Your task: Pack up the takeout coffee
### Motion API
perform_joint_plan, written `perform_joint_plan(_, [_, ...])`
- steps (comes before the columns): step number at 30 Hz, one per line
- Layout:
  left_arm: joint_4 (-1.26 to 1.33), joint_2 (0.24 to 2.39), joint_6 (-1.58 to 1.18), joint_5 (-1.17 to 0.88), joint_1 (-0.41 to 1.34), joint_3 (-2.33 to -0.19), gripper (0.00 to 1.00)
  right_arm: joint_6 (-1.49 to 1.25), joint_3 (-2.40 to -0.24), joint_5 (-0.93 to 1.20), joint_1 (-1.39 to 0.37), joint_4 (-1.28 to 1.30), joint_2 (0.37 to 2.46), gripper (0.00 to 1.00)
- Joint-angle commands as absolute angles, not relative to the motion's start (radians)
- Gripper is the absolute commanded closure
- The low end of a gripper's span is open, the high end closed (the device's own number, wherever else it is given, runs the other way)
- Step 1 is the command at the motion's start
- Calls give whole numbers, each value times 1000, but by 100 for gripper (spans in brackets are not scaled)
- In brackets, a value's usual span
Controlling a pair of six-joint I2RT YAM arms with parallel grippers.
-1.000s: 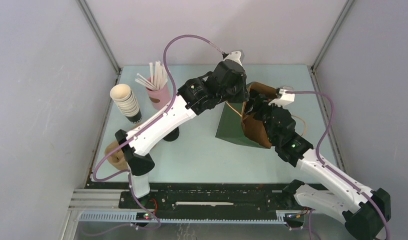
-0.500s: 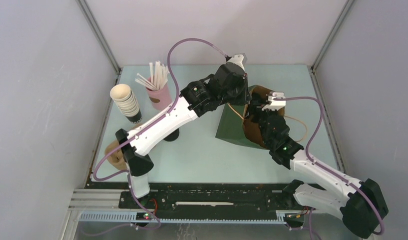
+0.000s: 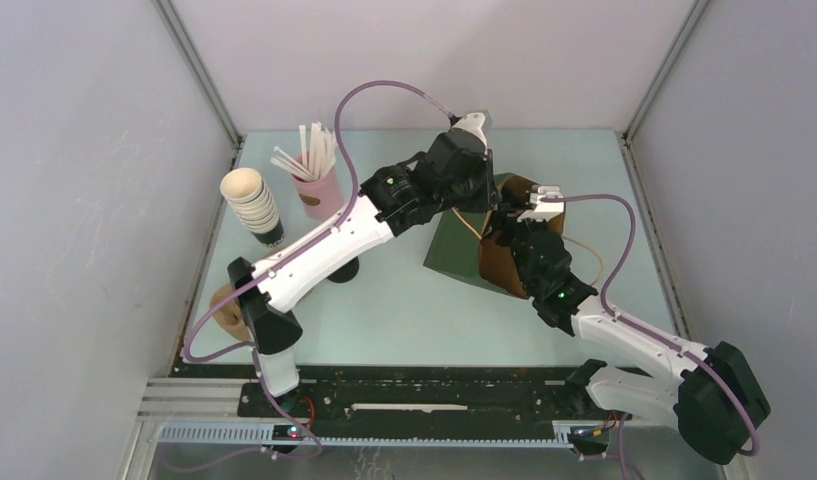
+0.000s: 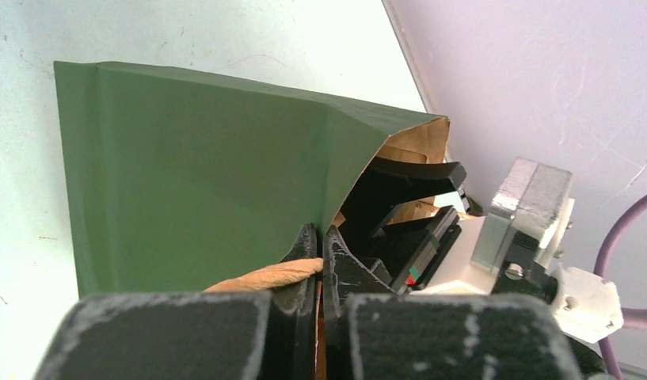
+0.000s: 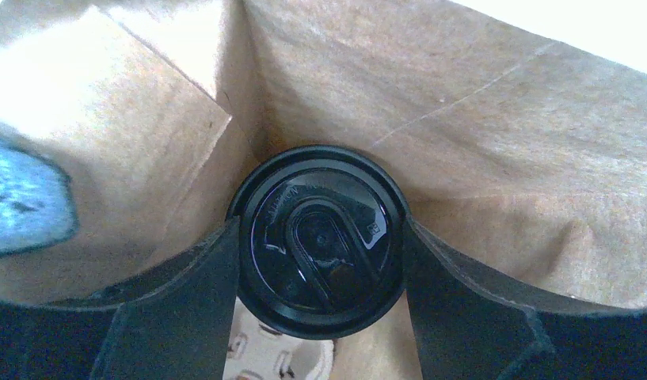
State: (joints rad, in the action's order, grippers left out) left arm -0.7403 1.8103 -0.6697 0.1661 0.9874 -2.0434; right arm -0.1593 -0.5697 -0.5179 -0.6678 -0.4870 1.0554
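Note:
A green paper bag point(image 3: 452, 255) with a brown inside stands tilted at the table's middle right. My left gripper point(image 4: 320, 233) is shut on its twisted paper handle point(image 4: 264, 275) and holds the bag's mouth point(image 4: 407, 146) up. The takeout coffee point(image 5: 318, 237), a cup under a round black lid, is deep inside the bag. My right gripper point(image 5: 320, 229) reaches in through the mouth, and its fingers point(image 5: 185, 293) press on both sides of the cup just under the lid. In the top view the right wrist point(image 3: 529, 245) hides the cup.
A stack of lidless cups point(image 3: 252, 205) and a pink holder of white sticks point(image 3: 319, 185) stand at the back left. A black stack of lids point(image 3: 342, 268) sits under the left arm. A brown object point(image 3: 229, 305) lies at the near left. Enclosure walls stand close on both sides.
My right arm has pushed further left and deeper into the bag with the cup. The bag has shifted slightly left. The left gripper keeps its hold on the handle.

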Motion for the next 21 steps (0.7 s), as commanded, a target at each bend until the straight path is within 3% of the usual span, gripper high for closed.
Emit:
perform_joint_plan(1, [-634,1733,-670,76,1002,-2012,100,-175,-551,-472,-658,-562,1085,90])
perform_joint_plan(21, [-306,1552,-939,-142,931,-1657,100,-110,-569,-429,-653,-400,983,89])
